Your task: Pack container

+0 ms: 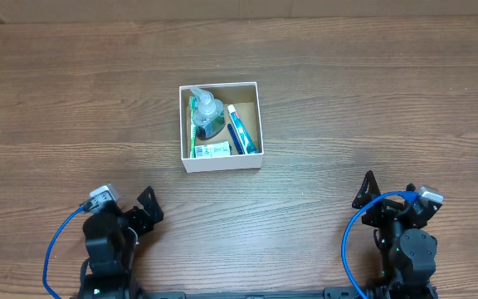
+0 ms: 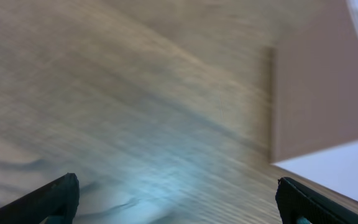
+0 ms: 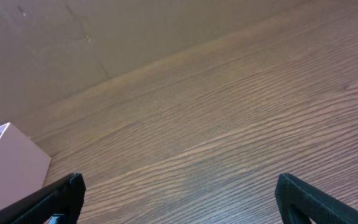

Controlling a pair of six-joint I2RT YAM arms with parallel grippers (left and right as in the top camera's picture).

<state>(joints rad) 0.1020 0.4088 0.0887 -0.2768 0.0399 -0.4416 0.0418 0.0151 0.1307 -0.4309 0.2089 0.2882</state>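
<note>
The container (image 1: 221,160), a small square white box with a brown inside, stands at the table's middle. It holds a clear bottle of green liquid (image 1: 207,117), a green toothbrush (image 1: 192,133), a blue toothpaste tube (image 1: 241,130) and a small white packet (image 1: 213,150). My left gripper (image 1: 143,209) is open and empty near the front left. My right gripper (image 1: 386,198) is open and empty near the front right. The box's wall shows blurred in the left wrist view (image 2: 319,99) and at the edge of the right wrist view (image 3: 8,165).
The wooden table (image 1: 372,100) stretches all round the box. A brown wall (image 3: 104,25) stands behind the table's far edge. Blue cables loop beside both arms.
</note>
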